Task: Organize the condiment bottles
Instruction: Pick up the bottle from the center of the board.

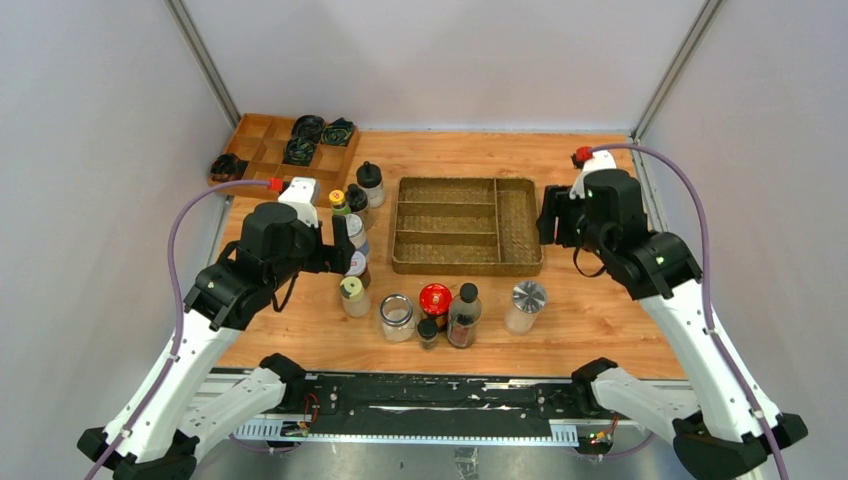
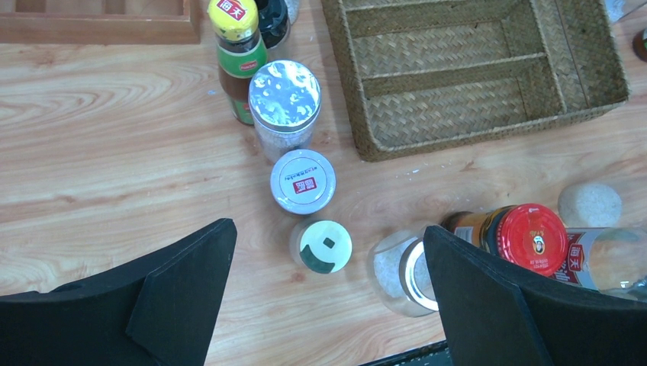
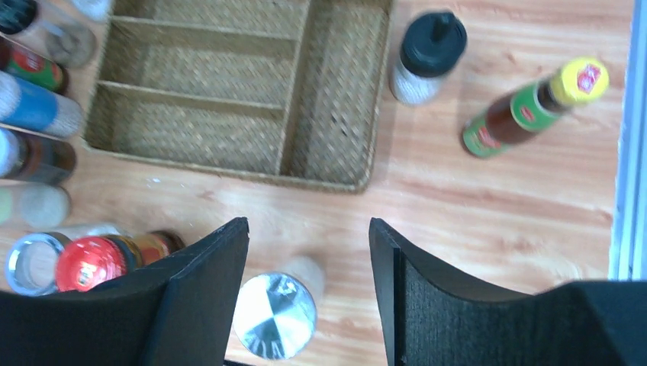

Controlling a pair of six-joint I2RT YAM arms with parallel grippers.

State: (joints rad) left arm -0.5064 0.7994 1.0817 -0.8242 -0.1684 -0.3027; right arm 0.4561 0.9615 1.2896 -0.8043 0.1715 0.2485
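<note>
Condiment bottles (image 1: 434, 300) curve round the woven tray's (image 1: 468, 262) left, front and right. From the left wrist, the left gripper (image 2: 328, 229) gapes wide, empty, near a white-capped jar (image 2: 324, 245). From the right wrist, the right gripper (image 3: 308, 223) stands half open, empty, near a silver-capped shaker (image 3: 275, 314).

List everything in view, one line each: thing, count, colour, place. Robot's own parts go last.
woven tray: one, tan, table centre.
condiment bottles: about thirteen; clear or dark, caps black, red, yellow, silver; column left of tray, row before it, two right of it.
wooden box: one, brown, far left corner.
dark coils: several, black-green, in and beside that box.
table: one, light wood, under everything.
left gripper: one, black, open over the left column.
right gripper: one, black, open by the tray's right end.
</note>
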